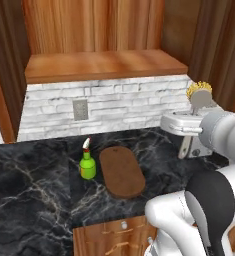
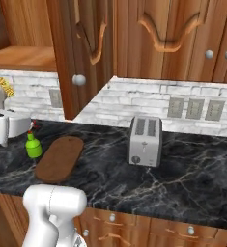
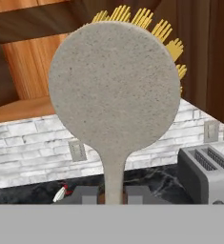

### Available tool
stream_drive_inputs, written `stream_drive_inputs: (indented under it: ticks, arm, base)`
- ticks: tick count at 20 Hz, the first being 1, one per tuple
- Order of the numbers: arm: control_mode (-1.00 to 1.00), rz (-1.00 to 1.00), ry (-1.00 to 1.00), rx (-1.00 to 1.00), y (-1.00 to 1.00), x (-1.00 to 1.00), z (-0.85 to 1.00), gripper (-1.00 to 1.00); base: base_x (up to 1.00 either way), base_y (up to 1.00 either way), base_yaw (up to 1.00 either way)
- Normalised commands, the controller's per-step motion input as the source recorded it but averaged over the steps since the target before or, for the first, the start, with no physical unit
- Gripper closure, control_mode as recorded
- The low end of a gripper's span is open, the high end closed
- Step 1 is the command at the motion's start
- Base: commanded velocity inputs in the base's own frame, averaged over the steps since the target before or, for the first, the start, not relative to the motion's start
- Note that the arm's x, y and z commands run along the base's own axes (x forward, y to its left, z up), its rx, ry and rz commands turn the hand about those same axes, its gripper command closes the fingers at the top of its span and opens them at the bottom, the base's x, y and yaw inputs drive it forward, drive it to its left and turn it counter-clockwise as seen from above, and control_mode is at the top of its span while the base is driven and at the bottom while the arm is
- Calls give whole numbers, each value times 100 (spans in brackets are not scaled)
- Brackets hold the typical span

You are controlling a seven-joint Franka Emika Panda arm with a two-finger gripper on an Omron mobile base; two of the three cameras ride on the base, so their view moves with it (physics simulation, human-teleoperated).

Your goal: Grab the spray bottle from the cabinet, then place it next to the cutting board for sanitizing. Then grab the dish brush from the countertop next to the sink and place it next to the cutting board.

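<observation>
Gripper (image 3: pixel 112 195) clamped on the brush (image 3: pixel 114 90) handle holds it high to the right above the counter (image 1: pixel 34 200), while the bottle (image 1: pixel 87 164) already stands just left of the board (image 1: pixel 121 171); next, likely lowering the brush beside that board.

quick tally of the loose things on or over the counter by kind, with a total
spray bottle: 1
cutting board: 1
dish brush, held up in the gripper: 1
toaster: 1
total: 4
</observation>
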Motion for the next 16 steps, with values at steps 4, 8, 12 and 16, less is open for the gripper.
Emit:
stream_drive_inputs:
  ticks: [4, 8, 12, 16]
  arm:
    - [100, 0, 0, 0, 0, 0, 0, 100]
    - [100, 0, 0, 0, 0, 0, 0, 100]
    - [-100, 0, 6, 0, 3, 0, -8, 100]
    - [-100, 0, 42, 1, 25, 23, -28, 100]
  base:
    - [72, 51, -29]
    - [12, 26, -17]
    - [0, 14, -1]
    - [0, 0, 0]
